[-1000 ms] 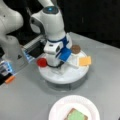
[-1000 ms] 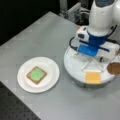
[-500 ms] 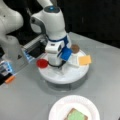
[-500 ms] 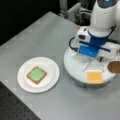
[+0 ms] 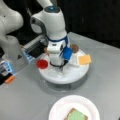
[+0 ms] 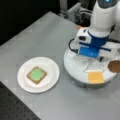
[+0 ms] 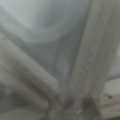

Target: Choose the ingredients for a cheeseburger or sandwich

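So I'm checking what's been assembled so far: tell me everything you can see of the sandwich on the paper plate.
The sandwich is only begun: one tan-brown toast square lying flat near the middle of the white paper plate, with a green leaf piece on top covering most of it, brown edges showing around. In both front views nothing else touches it; the gripper is away, down at the round white tray.

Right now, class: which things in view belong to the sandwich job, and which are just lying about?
Job:
toast with green leaf on the plate
red disc, yellow square and brown disc on the tray
gripper, down at the tray

Lying about:
orange piece
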Available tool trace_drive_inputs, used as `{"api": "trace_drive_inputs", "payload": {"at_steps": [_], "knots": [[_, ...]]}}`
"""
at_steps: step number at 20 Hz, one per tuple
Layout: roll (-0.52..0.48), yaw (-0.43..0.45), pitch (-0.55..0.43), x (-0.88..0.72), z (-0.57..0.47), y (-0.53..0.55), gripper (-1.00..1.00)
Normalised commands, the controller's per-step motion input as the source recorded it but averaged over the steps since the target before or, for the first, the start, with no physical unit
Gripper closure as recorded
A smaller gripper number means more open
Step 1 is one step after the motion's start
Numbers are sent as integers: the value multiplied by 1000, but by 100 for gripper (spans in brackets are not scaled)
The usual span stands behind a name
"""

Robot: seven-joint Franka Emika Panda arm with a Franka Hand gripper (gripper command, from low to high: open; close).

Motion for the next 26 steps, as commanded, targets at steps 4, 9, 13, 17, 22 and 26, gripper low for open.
{"api": "trace_drive_inputs", "payload": {"at_steps": [4,9,13,17,22,26], "knots": [[39,311,-47,-222,-228,-1,-100],[76,305,-10,-236,-184,44,-100],[157,331,20,-213,-157,67,-100],[178,336,29,-191,-150,29,-100],[163,307,49,-173,-147,-9,-100],[139,312,61,-132,-143,-15,-100]]}}
